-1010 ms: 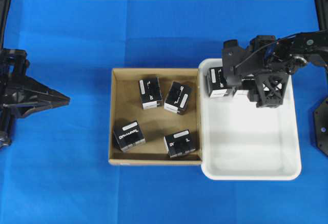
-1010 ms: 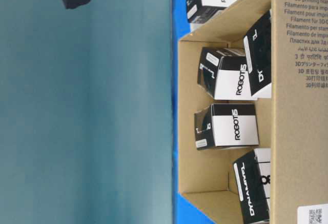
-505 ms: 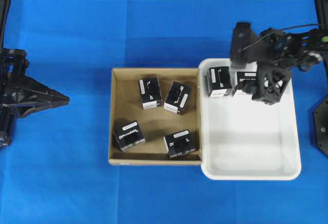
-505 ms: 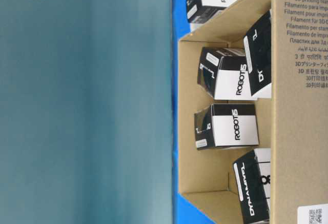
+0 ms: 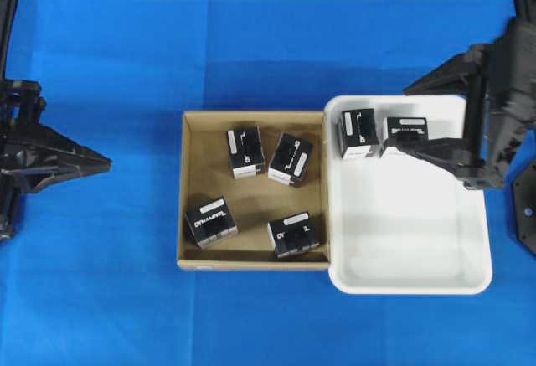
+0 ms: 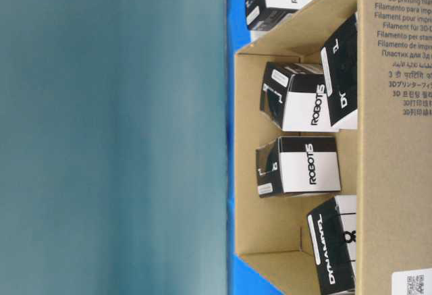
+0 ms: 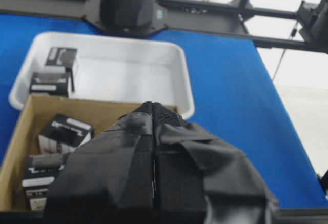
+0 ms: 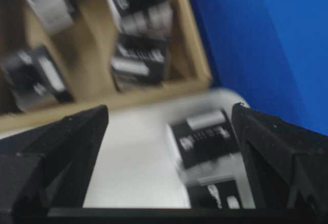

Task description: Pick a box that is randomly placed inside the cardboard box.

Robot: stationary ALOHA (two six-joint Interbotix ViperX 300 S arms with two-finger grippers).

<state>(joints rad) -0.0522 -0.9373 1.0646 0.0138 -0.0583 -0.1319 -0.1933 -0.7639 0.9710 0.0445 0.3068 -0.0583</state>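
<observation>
The brown cardboard box (image 5: 191, 190) sits mid-table and holds several small black boxes with white label strips, such as one (image 5: 245, 152) at its back and one (image 5: 294, 234) at its front. Two more black boxes (image 5: 358, 134) (image 5: 405, 136) lie in the white tray. My right gripper (image 5: 403, 117) is open and empty above the tray's back right, beside those two boxes; its view is blurred and shows the wide-spread gripper (image 8: 169, 116) over a tray box (image 8: 205, 137). My left gripper (image 5: 105, 162) is shut and empty, far left of the cardboard box.
The white plastic tray (image 5: 410, 278) touches the cardboard box's right wall. The blue cloth covers the table. In the left wrist view the shut gripper (image 7: 154, 106) points toward the cardboard box (image 7: 31, 112) and the tray (image 7: 180, 75). The table-level view shows the cardboard wall (image 6: 395, 173).
My right gripper has pulled back to the right, away from the two boxes in the tray, which now both show. The left arm has not moved.
</observation>
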